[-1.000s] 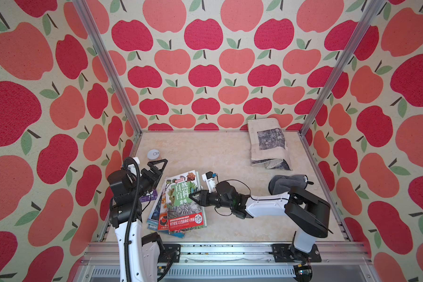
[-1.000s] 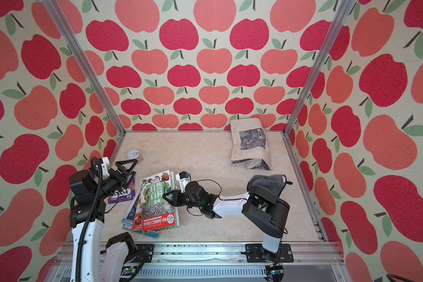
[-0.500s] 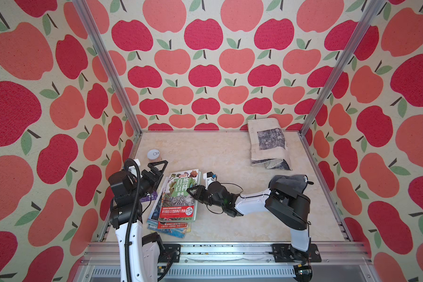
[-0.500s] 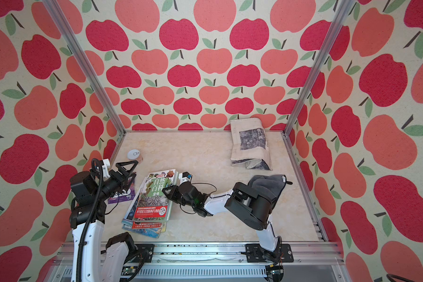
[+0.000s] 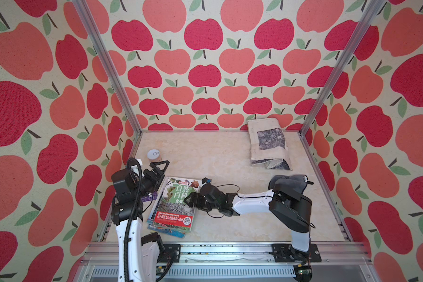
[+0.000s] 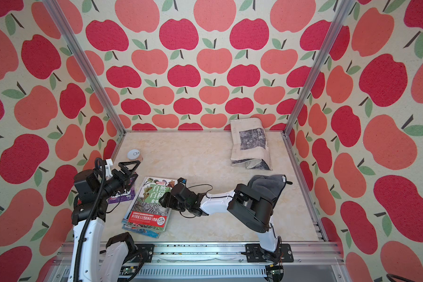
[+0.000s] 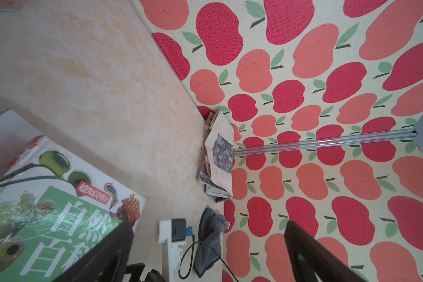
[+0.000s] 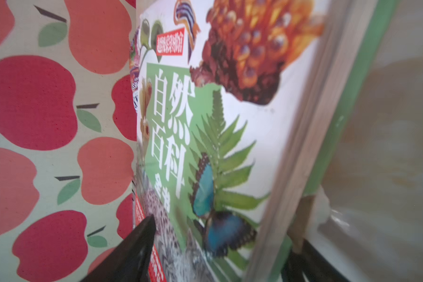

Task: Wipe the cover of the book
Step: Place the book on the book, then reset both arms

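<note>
1. The book (image 5: 175, 205) sits front-left on the table (image 5: 217, 158), cover up, on top of a stack of thinner books (image 5: 166, 229).
2. Its long axis runs roughly front-to-back, skewed a little. The title end points at the far wall and the red-band end at the front rail.
3. The right gripper (image 5: 191, 199) is at the book's long edge on the right arm's side. The right wrist view shows the jaws spread wide, one finger over the cover and one beyond the page edge. They are not clamped and hold nothing.
4. The left gripper (image 5: 159, 171) is spread fully and empty, hovering near the stack's far-left corner.
5. No wiping is evident. The grey cloth (image 5: 289, 182) sits by the right arm's elbow, well apart from the book, and neither gripper has it.
6. Judgement: the wipe hasn't started. What's left is to fetch the cloth and wipe the whole cover.
</note>
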`<control>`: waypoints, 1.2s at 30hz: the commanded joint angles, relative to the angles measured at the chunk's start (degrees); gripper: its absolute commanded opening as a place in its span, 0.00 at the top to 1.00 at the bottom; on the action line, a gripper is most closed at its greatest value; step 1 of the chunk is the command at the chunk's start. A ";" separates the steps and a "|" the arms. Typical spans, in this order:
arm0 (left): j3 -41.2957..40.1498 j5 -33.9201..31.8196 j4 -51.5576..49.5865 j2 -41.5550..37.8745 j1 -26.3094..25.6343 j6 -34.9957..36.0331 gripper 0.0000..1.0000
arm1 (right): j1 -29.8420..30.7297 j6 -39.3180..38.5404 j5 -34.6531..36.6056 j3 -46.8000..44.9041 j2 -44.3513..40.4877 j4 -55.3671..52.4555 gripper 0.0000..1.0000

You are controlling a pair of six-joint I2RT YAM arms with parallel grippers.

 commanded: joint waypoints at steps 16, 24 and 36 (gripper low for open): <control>1.96 -46.28 6.60 11.52 -26.02 27.02 0.01 | -22.10 -60.69 24.47 -20.29 -44.20 -25.72 0.01; -20.30 -73.54 43.24 8.46 -27.03 46.42 0.01 | -46.23 -73.17 26.06 -45.19 -63.84 7.92 0.01; -31.63 -62.55 76.35 32.07 -16.63 51.07 0.01 | -61.94 -69.60 27.61 -51.73 -37.31 42.17 0.01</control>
